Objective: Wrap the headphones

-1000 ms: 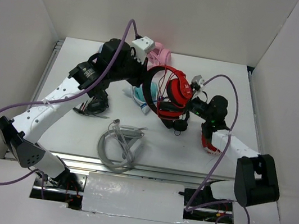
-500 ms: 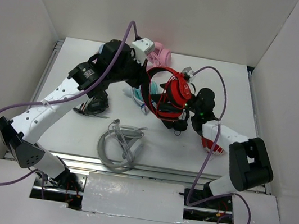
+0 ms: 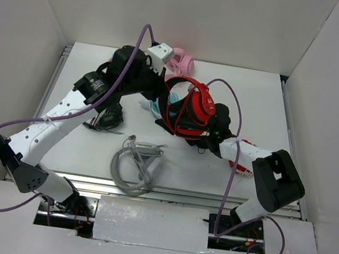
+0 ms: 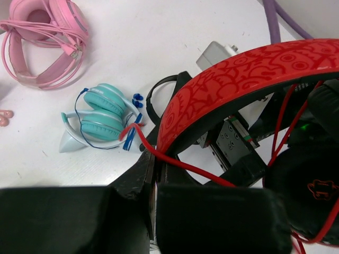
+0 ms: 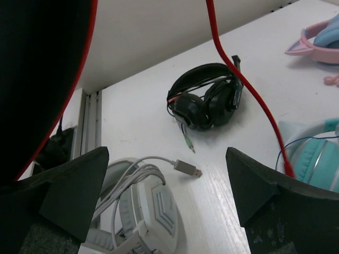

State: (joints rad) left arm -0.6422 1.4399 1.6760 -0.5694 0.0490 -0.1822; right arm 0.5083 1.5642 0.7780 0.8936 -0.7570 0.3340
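The wrapping looks to be under way. The left end effector point(image 4: 153, 177) is clamped on the headphones point(image 3: 199, 103) at the middle of the headband, holding them up over the middle of the table point(image 3: 76, 144). Strands of the red cable point(image 5: 246, 87) cross beneath the band. The right end effector point(image 5: 165, 159), spread wide and empty, sits just beside the cups. Next it probably needs to catch the loose cable and carry it round. Four other pairs show clearly: one pink point(image 4: 42, 32), one teal point(image 4: 100, 119), one black point(image 5: 206, 100) and one grey point(image 5: 143, 211).
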